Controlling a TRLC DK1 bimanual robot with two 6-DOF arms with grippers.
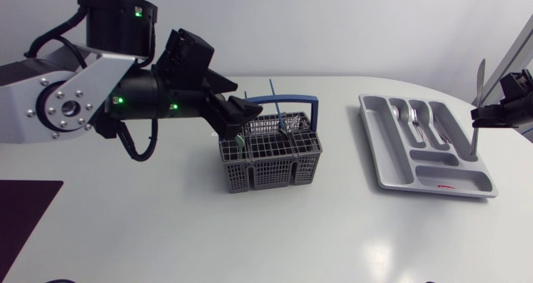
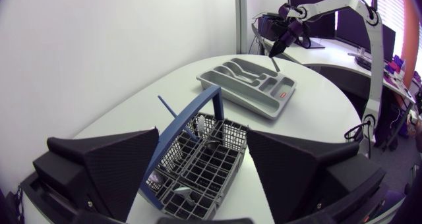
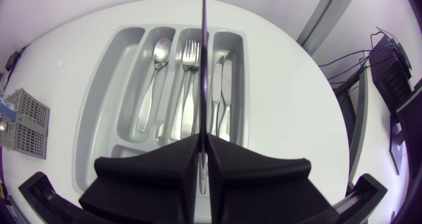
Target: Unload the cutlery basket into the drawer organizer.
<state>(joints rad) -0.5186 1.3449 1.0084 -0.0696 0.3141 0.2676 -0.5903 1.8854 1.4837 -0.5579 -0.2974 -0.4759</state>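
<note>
The grey mesh cutlery basket (image 1: 271, 160) with a blue handle (image 1: 283, 100) stands mid-table and holds a few pieces, some blue-handled. My left gripper (image 1: 243, 116) hovers open over the basket's left end; in the left wrist view the basket (image 2: 211, 161) lies between and below its spread fingers (image 2: 109, 165). The grey drawer organizer (image 1: 390, 162) lies to the right, with a spoon (image 3: 155, 56), a fork (image 3: 188, 62) and knives (image 3: 222, 85) in its long slots. My right gripper (image 3: 203, 148) hangs above the organizer, shut on a knife (image 3: 204, 53) seen edge-on, pointing down at the tray (image 3: 99, 118).
A dark mat (image 1: 21, 212) lies at the table's front left corner. The organizer's crosswise front compartment holds a small red item (image 1: 444, 186). Bare white tabletop lies between basket and organizer.
</note>
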